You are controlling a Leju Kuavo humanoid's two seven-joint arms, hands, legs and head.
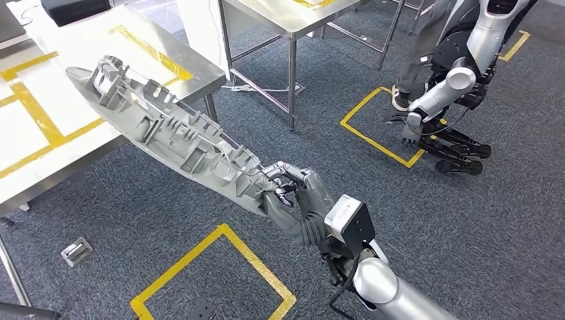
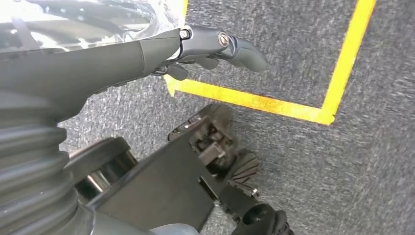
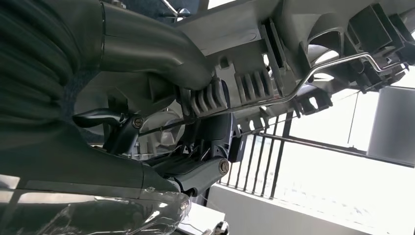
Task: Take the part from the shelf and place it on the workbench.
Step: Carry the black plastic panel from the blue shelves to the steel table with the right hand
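Right hand [image 1: 300,200] grips the near end of the long grey ribbed part [image 1: 166,133], fingers [image 3: 195,171] wrapped round its ribs and wire clip. From the hand the part runs up and away, its far end over the steel desk [image 1: 86,47] with yellow tape lines, apparently not resting on it. Left hand [image 2: 205,46]: fingers open, nothing held, hanging above the grey carpet floor [image 2: 303,156].

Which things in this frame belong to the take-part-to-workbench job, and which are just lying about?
Job: long grey part, held at one end by the right hand; steel workbench with yellow tape.

Lying about: small metal bracket on the carpet; second table; another robot.
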